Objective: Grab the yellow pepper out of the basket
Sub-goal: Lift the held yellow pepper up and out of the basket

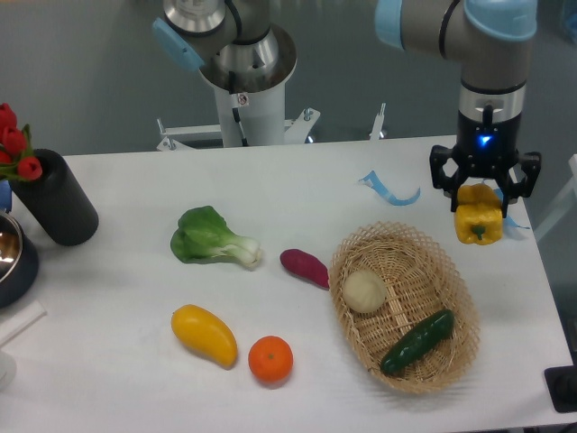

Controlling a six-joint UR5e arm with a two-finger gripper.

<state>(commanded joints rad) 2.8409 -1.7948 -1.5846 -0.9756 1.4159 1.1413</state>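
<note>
Yellow and glossy, the pepper [478, 223] hangs clamped between our gripper's [482, 193] fingers, in the air and clear of the basket [361, 338], which sits below and to the gripper's left in view. We judge the pick done. The onion [364, 292] and cucumber [417, 342] lie in the basket.
</note>
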